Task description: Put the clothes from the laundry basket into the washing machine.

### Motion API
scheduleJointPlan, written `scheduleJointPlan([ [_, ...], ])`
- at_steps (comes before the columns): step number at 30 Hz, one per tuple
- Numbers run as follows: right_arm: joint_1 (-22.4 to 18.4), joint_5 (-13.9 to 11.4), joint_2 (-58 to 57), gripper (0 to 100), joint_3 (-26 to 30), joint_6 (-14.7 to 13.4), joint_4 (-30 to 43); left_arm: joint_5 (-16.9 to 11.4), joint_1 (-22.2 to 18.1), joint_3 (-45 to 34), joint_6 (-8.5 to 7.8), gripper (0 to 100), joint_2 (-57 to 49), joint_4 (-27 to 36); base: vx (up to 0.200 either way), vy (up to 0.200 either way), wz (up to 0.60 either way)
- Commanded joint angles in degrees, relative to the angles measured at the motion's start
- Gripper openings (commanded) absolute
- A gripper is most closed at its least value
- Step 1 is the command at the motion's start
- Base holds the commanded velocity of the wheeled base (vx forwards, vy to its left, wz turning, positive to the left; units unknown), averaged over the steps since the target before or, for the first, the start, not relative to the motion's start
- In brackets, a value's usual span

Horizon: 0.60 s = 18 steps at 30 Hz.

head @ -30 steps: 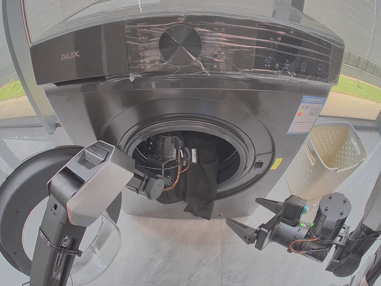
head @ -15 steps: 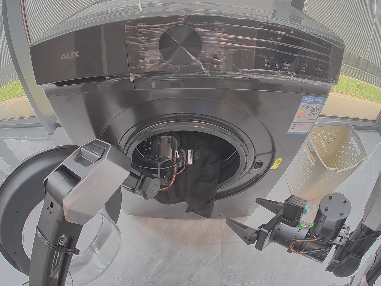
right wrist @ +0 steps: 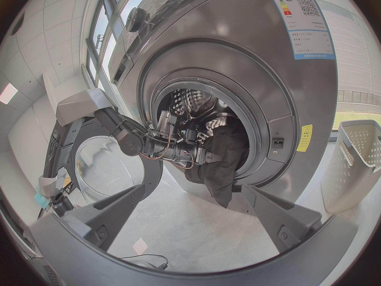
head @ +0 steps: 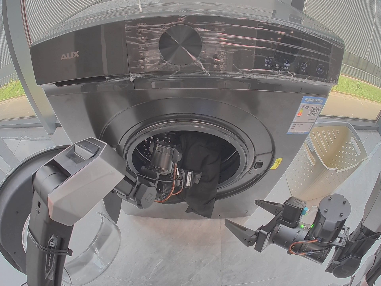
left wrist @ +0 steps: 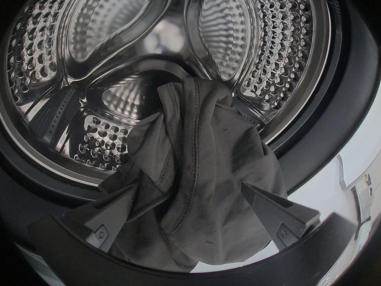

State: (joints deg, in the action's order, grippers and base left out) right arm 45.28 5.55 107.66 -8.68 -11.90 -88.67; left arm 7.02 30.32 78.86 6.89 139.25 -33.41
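Black shirt (left wrist: 206, 179) hangs over washer rim (head: 251, 147), loose between spread left jaws, likely for a push deeper; right jaws spread, empty.

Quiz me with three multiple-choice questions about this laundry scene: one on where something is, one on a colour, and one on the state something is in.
1. Where is the dark garment?
A. Flat on the ground.
B. Draped over the rim of the washing machine opening.
C. Folded on a shelf.
2. What colour is the laundry basket?
A. Red.
B. Blue.
C. Cream.
3. How is the right gripper?
A. Open, holding nothing.
B. Shut on the garment.
C. Shut on the basket.
Answers:
1 B: part lies in the drum, part hangs outside.
2 C: its perforated walls are cream.
3 A: its fingers stand apart with nothing between them.
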Motion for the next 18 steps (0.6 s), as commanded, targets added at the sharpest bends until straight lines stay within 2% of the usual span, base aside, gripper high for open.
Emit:
scheduleJointPlan([
  [1, 0.34, -0.01, 0.19, 100, -0.02, -0.06, -0.01, -0.08, -0.08, 0.5, -0.91, 100, 1.81, -0.34, 0.0, 0.0, 0.0],
  [8, 0.34, -0.01, 0.1, 100, -0.11, 0.03, -0.01, -0.08, -0.17, 1.56, -1.26, 100, 4.62, -0.34, 0.0, 0.0, 0.0],
  [9, 0.34, -0.01, 0.1, 100, -0.11, 0.03, -0.01, -0.08, -0.17, 1.73, -1.26, 0, 4.71, -0.34, 0.0, 0.0, 0.0],
  [18, 0.34, -0.01, 0.19, 100, -0.2, -0.06, -0.01, 0.62, -0.08, 6.66, -0.65, 0, 7.35, -0.51, 0.0, 0.0, 0.0],
])
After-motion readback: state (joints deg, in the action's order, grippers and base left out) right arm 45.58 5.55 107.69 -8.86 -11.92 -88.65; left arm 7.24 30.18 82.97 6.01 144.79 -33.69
